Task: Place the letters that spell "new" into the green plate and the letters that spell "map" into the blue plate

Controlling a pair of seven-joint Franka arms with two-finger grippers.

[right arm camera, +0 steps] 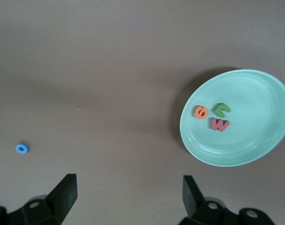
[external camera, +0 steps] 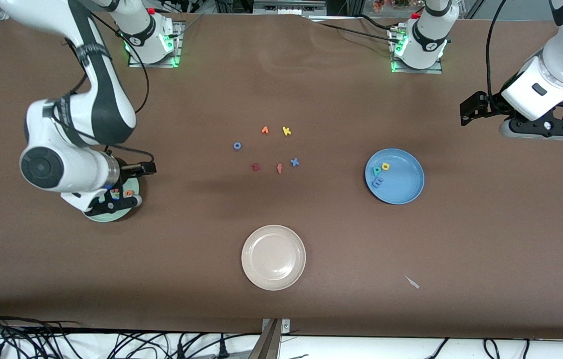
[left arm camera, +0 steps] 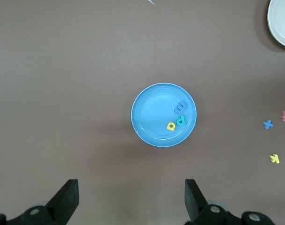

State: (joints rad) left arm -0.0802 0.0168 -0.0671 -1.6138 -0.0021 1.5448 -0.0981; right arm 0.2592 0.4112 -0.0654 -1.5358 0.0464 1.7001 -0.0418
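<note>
Green plate (right arm camera: 236, 140) holds n, e, w on brown table (external camera: 281, 249); both grippers spread, empty.

We saw even overhead light, soft shadows on the brown table (external camera: 311, 89), and slightly soft wrist views.

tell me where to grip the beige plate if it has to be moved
Take the round beige plate at its raised rim, coming straight down from above with one finger inside and one outside. It lies flat and empty on the brown table, too wide to span, so the rim is likely the only purchase.
</note>
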